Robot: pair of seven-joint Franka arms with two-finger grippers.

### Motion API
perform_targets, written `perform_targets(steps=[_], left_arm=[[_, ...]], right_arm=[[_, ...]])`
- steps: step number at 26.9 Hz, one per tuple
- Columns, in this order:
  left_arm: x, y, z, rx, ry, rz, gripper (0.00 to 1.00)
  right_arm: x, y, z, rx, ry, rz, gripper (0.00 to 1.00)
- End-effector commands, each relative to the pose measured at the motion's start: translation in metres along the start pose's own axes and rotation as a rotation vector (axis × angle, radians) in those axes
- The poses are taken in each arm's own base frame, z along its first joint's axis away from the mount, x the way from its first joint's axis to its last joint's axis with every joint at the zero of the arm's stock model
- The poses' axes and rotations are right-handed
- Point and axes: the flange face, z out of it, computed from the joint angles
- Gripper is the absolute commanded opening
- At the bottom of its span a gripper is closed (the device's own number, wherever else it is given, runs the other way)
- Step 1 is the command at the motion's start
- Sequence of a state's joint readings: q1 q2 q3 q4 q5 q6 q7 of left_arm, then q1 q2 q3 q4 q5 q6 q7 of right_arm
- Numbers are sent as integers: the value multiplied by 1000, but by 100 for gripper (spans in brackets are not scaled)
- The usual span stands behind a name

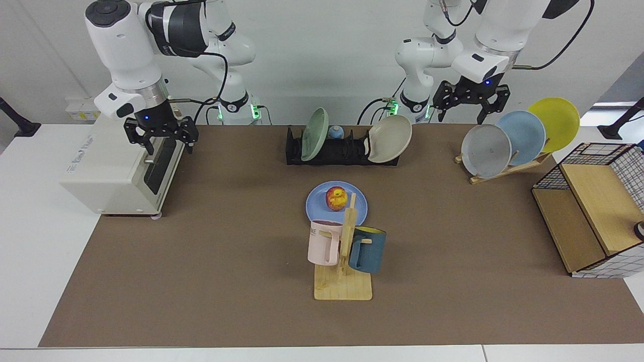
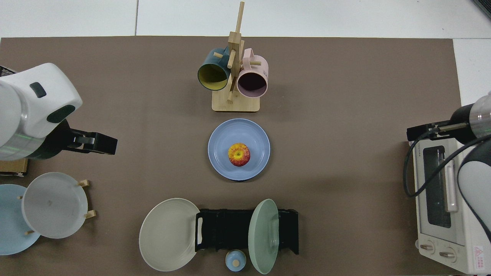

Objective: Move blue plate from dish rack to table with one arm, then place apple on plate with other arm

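With the desk [image 1: 211, 281] filling most of both views, you have the rack [image 1: 342, 151] at upper centre in the facing view, holding a green plate [image 1: 314, 127] and a beige plate [image 1: 390, 139]. Below it, at centre frame, the plate [image 1: 317, 203] lies flat on the desk, just behind the mug tree [image 1: 344, 261]. The apple [image 1: 336, 198] sits on the plate, near its middle in the top view. Your right gripper [image 1: 161, 134] hangs at upper left, over the toaster oven [image 1: 108, 166], its fingers spread and holding nothing. Your left gripper [image 1: 470, 103] hangs at upper right, near the plate stand [image 1: 505, 168], fingers likewise spread and empty. Both are well apart from the plate.
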State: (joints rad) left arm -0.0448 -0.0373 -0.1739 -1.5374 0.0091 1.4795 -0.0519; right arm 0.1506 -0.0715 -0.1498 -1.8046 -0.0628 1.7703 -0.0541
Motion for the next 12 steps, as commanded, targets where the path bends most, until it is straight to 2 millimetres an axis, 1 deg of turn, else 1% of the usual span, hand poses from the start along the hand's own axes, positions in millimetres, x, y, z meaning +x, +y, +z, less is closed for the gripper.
perform_targets(steps=[1, 3, 6, 12], left_arm=[[-6, -2, -1, 18, 3, -27, 100], [-6, -2, -1, 18, 3, -26, 100], [-6, -2, -1, 18, 3, -30, 100], [-6, -2, -2, 18, 6, -40, 100]], right_arm=[[-14, -1, -22, 31, -9, 30, 100], [-17, -9, -23, 33, -9, 14, 100], [-23, -9, -22, 36, -46, 12, 100], [-26, -4, -23, 36, -57, 20, 100]])
